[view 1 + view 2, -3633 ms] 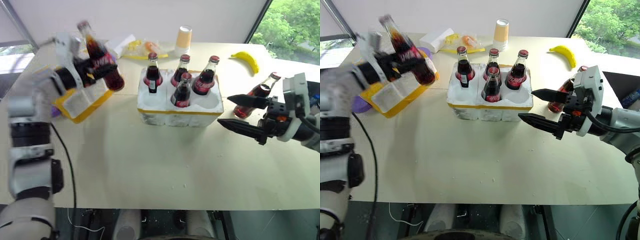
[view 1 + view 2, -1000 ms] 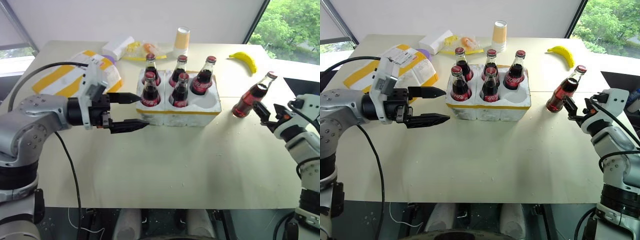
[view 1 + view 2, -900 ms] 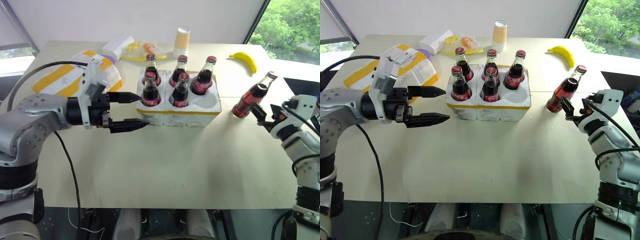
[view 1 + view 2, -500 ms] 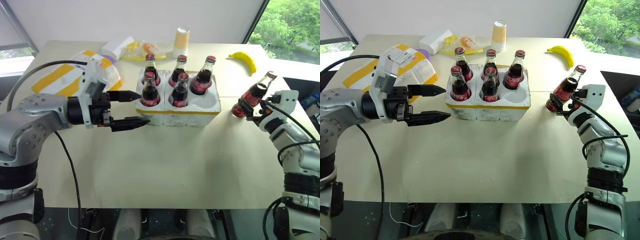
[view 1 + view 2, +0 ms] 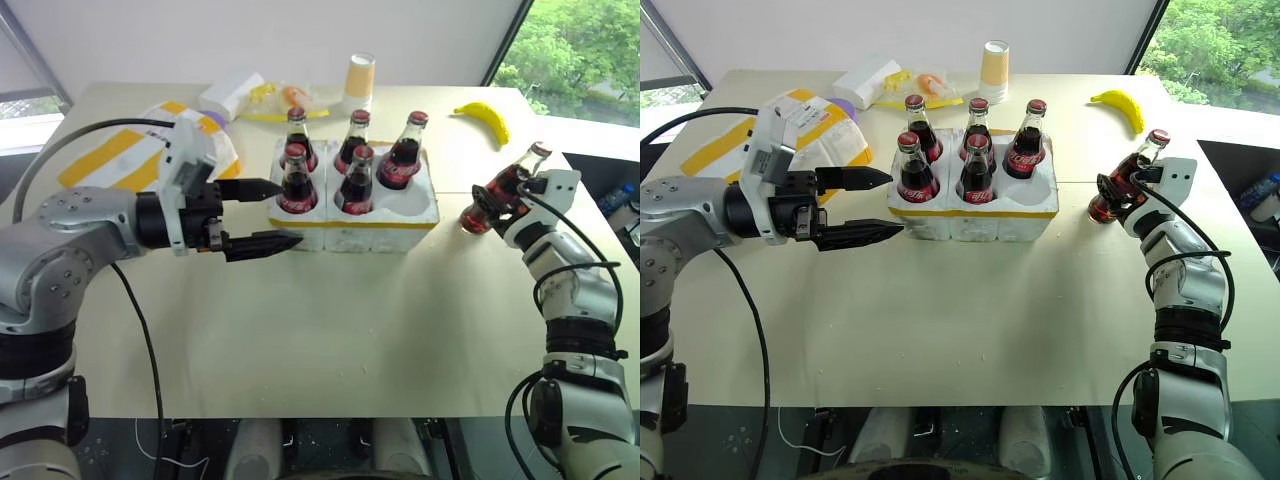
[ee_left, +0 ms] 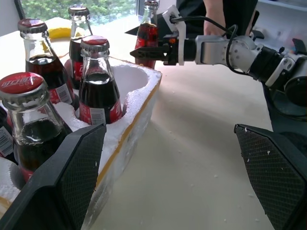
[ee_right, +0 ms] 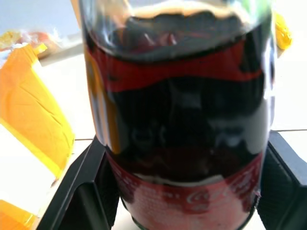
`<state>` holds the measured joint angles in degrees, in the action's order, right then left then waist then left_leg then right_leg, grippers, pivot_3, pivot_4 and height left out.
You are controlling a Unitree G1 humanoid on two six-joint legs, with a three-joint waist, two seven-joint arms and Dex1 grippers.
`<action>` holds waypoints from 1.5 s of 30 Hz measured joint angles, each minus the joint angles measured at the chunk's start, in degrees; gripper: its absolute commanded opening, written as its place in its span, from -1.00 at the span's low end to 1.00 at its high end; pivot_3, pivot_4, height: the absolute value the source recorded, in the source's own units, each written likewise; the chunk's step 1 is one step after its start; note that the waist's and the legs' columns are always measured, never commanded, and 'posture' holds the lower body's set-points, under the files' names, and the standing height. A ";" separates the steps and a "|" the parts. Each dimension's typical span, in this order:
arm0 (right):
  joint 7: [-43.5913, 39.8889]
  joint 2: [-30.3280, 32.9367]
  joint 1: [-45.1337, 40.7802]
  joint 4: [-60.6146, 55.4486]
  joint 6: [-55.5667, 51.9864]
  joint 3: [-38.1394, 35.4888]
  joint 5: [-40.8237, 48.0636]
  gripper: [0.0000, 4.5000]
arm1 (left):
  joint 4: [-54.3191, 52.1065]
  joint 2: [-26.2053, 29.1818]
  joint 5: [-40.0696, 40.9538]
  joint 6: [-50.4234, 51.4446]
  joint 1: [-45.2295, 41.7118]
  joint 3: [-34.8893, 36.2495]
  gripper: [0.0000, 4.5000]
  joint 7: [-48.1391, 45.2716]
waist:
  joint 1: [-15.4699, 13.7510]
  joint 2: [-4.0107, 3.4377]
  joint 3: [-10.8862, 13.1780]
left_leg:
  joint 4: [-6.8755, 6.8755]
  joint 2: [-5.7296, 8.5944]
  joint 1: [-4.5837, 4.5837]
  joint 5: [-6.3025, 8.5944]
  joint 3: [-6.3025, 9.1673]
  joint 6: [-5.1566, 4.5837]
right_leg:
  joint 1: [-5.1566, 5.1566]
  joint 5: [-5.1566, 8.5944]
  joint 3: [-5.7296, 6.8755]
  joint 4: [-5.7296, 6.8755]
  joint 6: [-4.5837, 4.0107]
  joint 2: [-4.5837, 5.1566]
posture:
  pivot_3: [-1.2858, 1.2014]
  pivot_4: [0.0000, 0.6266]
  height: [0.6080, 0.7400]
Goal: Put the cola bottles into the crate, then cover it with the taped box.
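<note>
Test room: bare worktable (image 5: pixel 330 330) beside window (image 5: pixel 570 50) onto trees

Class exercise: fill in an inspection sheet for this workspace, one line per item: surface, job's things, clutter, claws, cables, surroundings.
Surface: beige table, bare in front.
Job's things: five cola bottles stand in the crate; sixth bottle stands on the table at its right; taped box lies on the left.
Clutter: banana, paper cup, small white box, wrapped snacks.
Claws: left claw open, beside the crate; right claw shut on the sixth bottle.
Cables: black cable along the left arm.
Surroundings: window, trees outside.
</note>
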<state>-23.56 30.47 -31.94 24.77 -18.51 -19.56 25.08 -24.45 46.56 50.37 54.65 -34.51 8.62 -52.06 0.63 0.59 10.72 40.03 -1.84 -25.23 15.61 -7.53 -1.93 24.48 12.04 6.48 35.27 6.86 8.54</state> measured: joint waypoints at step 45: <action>-7.45 0.45 -1.83 -27.57 -21.45 15.14 7.12 0.26 | 1.83 -0.54 -1.25 -3.50 0.63 -1.07 1.00 0.74 | 0.11 -0.52 0.31 | -0.04 0.02 -0.11 -0.01 -0.03 0.01 | 0.14 0.01 -0.01 0.00 0.02 0.00 | 0.03 -0.52 1.00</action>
<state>-31.01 30.92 -33.77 -2.80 -39.96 -4.42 32.20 -22.61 46.03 49.12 51.15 -33.88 7.55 -51.32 0.74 0.07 11.03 39.99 -1.82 -25.34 15.61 -7.56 -1.92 24.62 12.05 6.48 35.27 6.88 8.54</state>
